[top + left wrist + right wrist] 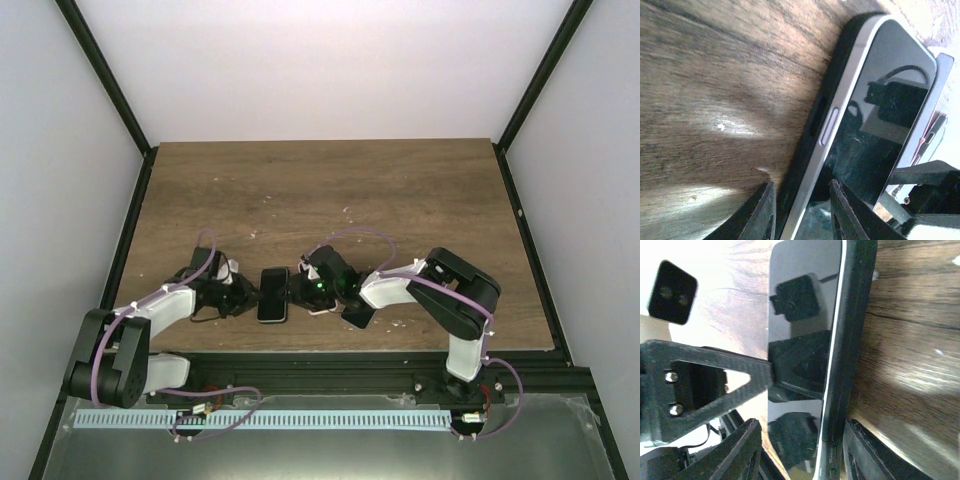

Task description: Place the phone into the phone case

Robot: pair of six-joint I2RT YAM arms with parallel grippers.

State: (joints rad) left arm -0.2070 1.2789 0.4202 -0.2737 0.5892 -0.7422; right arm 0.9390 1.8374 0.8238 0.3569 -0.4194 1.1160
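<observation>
Seating stage: by my reading, you are pressing the phone [272, 295] down into its black case [860, 315].
Phone position: it lies flat on the wooden table [330, 190], screen up, between your two arms and near the front edge.
Long axis: it runs from the near edge toward the far edge, crosswise to both arms.
Case: it shows along both long sides of the phone. Whether every corner is seated cannot be told.
Left pincer [802, 215]: it reaches in from the phone's left with its fingers partly spread. They straddle the left long edge, one outside the case and one over the glass, and grip nothing.
Right pincer [802, 450]: it comes from the right with its fingers spread wider. They straddle the opposite long edge and grip nothing.
Contact: one left finger [690, 385] meets the screen at its tip. How hard it presses cannot be told.
Nearer arm: neither, as both are at the phone.
Coming move: probably a downward push along each edge.
</observation>
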